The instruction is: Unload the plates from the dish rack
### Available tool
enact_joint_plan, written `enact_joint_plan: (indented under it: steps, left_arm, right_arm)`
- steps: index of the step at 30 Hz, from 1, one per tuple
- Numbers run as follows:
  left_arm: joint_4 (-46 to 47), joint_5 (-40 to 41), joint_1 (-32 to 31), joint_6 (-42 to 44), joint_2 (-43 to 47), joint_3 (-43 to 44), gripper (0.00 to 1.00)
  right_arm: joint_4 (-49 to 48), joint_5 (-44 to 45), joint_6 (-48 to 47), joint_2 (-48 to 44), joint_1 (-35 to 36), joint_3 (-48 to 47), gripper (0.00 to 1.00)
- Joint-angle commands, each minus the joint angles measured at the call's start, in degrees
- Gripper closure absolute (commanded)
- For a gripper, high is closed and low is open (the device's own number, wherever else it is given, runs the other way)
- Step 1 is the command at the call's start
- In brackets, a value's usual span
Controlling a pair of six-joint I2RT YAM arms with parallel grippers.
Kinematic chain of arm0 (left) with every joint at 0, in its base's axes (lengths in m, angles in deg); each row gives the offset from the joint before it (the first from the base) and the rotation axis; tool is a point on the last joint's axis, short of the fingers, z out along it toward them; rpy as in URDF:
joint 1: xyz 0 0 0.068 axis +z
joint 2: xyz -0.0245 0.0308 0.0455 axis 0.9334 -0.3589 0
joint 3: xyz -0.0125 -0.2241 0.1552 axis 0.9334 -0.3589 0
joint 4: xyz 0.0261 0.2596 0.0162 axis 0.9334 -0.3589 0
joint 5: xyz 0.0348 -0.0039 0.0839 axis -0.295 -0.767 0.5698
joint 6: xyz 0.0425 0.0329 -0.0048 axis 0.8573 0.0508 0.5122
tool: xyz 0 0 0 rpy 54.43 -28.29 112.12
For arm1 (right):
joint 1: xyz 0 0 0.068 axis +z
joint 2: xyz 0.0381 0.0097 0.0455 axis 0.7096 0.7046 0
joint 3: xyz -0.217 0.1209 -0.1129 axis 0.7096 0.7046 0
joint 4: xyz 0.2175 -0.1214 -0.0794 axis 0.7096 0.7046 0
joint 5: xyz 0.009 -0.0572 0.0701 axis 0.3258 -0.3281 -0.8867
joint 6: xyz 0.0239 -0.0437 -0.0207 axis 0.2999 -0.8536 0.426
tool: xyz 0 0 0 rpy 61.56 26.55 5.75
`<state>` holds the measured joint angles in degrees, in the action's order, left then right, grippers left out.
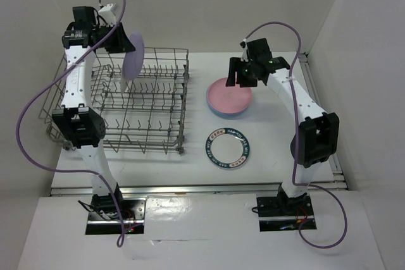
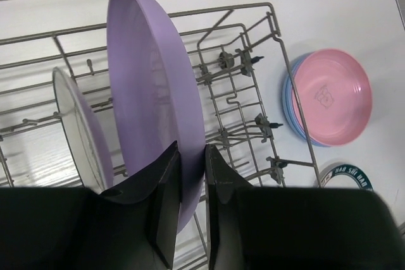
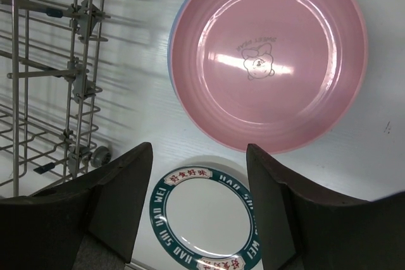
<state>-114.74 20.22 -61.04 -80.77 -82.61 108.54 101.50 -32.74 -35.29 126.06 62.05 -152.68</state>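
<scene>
Grip first: left gripper (image 2: 192, 151) has its fingers (image 2: 166, 188) pinched on the rim of the lavender plate (image 2: 152, 86), one each face, only a narrow gap. Plate is upright, edge-on, at the far side of the dish rack (image 1: 185, 96). Rim pinch makes sense imo: upright is how it sits btwn tines, so it can come straight out w/o snagging wires.

Right gripper (image 3: 197, 156) is spread wide w/ nothing in it, hanging over the table (image 1: 272, 156) right of the rack, above the pink plate (image 3: 269, 55), not the teal-rim plate (image 1: 228, 147). Pink sits on a blue plate (image 2: 286, 102), so that's prob your drop stack; teal-rim lies alone, nearer.

Unclear bits: you can't tell if the lavender's lower edge is clear of the tines. Another pale plate (image 2: 76, 124) stands just beside it in the rack, partly cut off by the gripper body, colour hard to call. Blue shows only as a sliver.
</scene>
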Motion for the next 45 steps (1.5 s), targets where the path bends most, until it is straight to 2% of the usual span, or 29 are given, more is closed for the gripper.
enact_joint_plan:
  steps: [1, 4, 8, 13, 15, 20, 22, 25, 28, 29, 33, 39, 42, 44, 45]
  left_arm:
    - [2.5, -2.0, -2.0, 3.8, 6.7, 1.6, 1.00]
    - [2.5, 0.4, -4.8, 5.3, 9.5, 1.6, 1.00]
    - [3.9, 9.3, -10.5, 11.0, 12.4, -1.6, 1.00]
    - [1.9, 14.7, -16.3, 16.5, 12.4, -1.0, 1.00]
    - [1.4, 16.6, -20.6, 19.9, 13.0, -4.5, 1.00]
    - [6.2, 30.5, -30.3, 25.4, 15.4, -14.4, 1.00]
    - [9.6, 36.9, -34.7, 27.9, 15.4, -18.8, 1.00]
    - [15.0, 42.7, -40.2, 30.9, 16.6, -23.9, 1.00]
    - [20.3, 49.3, -45.5, 34.7, 18.0, -29.5, 1.00]
    - [24.6, 52.8, -46.8, 35.9, 18.5, -31.3, 1.00]
    - [30.6, 56.5, -52.3, 40.1, 20.0, -38.3, 1.00]
    - [29.7, 57.1, -57.6, 40.1, 18.9, -39.5, 1.00]
    - [29.7, 57.7, -59.2, 40.1, 18.3, -40.1, 1.00]
    - [29.7, 57.7, -59.3, 39.6, 18.3, -39.5, 1.00]
    - [29.2, 57.7, -59.3, 39.6, 18.3, -39.4, 1.00]
  right_arm:
    - [0.1, 1.7, 2.2, -0.8, 0.7, -2.4, 0.32]
    - [-1.8, 0.5, 5.3, -2.8, 0.2, -2.4, 0.31]
    - [-8.2, -4.2, 7.8, -6.2, -1.8, -1.7, 0.31]
    - [-8.2, -5.2, 8.3, -6.8, -1.8, -3.5, 0.31]
    - [-8.2, -5.8, 8.8, -6.8, -2.3, -4.2, 0.31]
    - [-12.7, -11.0, 12.8, -8.2, -6.6, -2.9, 0.29]
    - [-16.3, -14.8, 15.4, -8.2, -9.9, -1.4, 0.25]
    - [-20.8, -25.0, 18.2, -6.0, -12.4, -1.4, 0.18]
    - [-22.2, -30.6, 18.8, -2.8, -12.4, -2.9, 0.02]
    - [-22.8, -32.9, 19.4, -2.0, -12.4, -2.9, 0.00]
    - [-23.3, -36.4, 19.4, 0.5, -12.4, -2.3, 0.00]
    - [-24.5, -37.7, 18.3, 3.9, -9.5, -1.0, 0.00]
    - [-25.1, -37.7, 18.3, 4.6, -8.4, 0.8, 0.04]
    - [-26.4, -38.5, 18.8, 5.1, -8.4, 1.7, 0.12]
    - [-27.0, -39.4, 19.3, 5.1, -8.4, 2.8, 0.25]
